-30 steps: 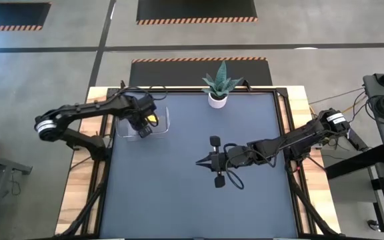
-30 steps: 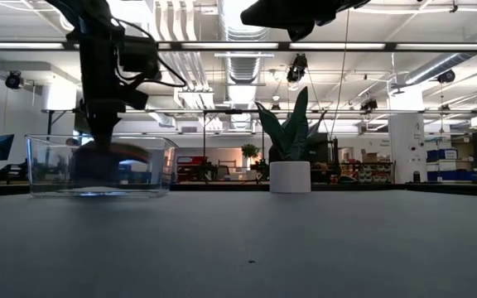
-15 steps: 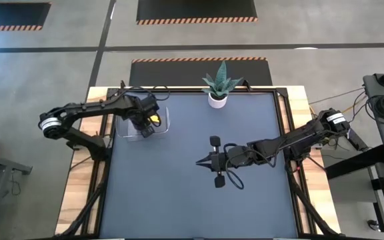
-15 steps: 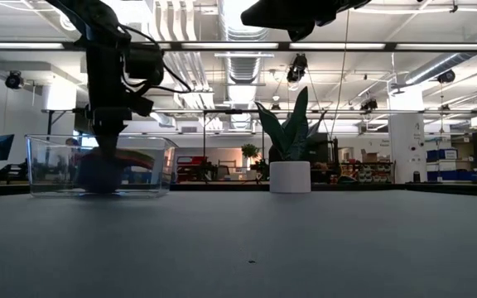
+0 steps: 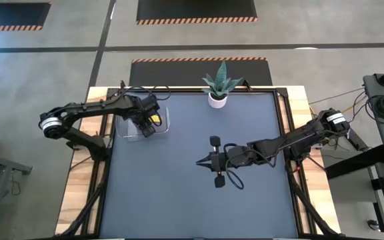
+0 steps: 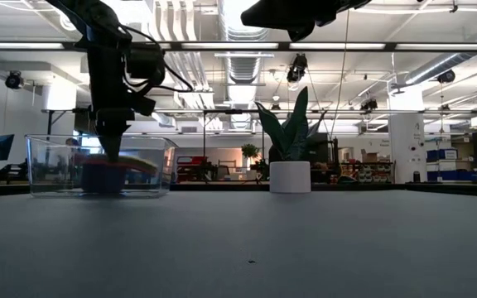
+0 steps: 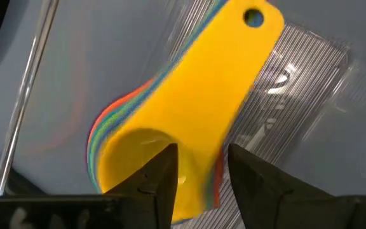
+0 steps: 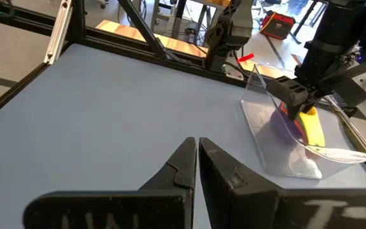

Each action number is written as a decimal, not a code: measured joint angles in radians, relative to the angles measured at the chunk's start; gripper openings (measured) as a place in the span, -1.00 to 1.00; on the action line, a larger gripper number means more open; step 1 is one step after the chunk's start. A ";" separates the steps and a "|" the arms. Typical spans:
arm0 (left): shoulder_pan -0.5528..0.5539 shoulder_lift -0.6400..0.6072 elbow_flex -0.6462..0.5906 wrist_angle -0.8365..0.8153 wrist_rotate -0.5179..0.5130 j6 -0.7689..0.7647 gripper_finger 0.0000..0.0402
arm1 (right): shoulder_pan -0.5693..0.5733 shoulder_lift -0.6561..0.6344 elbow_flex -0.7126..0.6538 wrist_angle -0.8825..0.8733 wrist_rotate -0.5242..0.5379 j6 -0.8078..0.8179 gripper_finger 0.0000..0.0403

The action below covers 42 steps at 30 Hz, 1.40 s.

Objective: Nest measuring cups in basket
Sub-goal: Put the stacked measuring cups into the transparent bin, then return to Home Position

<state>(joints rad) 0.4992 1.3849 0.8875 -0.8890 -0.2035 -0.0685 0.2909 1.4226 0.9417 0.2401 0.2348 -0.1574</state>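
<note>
The clear basket (image 5: pixel 164 115) stands at the table's far left. On its ribbed floor (image 7: pixel 310 76) rests a nested stack of measuring cups (image 7: pixel 196 108), the yellow one on top, with red, green and blue rims showing under it (image 6: pixel 106 174). My left gripper (image 7: pixel 202 172) points down into the basket, open. Its fingers stand on either side of the wall of the yellow cup's bowl, one over the bowl and the other just outside the stack. My right gripper (image 5: pixel 199 162) hangs shut over the table's middle, high above it, with nothing in it (image 8: pixel 197 152). My left gripper has one finger (image 7: pixel 164 175) at the yellow bowl's rim and the other (image 7: pixel 250 175) beside the stack's red edge, coming from above. I cannot tell whether either finger touches the cups. The stack sits on the basket's floor.
A small white pot with a spiky green plant (image 5: pixel 217 100) stands at the table's far edge, right of the basket. The dark mat (image 5: pixel 192 200) stretches bare toward the near edge. Black frame rails run along the table's sides.
My left gripper has sunk a little into the basket with the cup stack. In the low view its dark fingers no longer wrap the cups; they have opened, and the stack now shows plainly on the basket's floor.
</note>
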 joint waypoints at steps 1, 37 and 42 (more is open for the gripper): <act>0.000 0.000 0.000 0.000 0.000 0.000 -0.40 | 0.000 0.000 0.000 0.000 0.000 0.000 -0.96; -0.540 -0.767 -0.202 0.516 0.168 0.164 -0.71 | -0.050 -0.265 -0.284 0.145 -0.006 -0.080 -0.96; -0.540 -0.926 -0.345 0.648 0.230 0.161 -0.88 | -0.049 -0.430 -0.391 0.133 -0.007 -0.115 -0.96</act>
<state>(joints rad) -0.0406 0.4594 0.5427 -0.2413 0.0270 0.0929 0.2417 0.9924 0.5505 0.3729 0.2279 -0.2725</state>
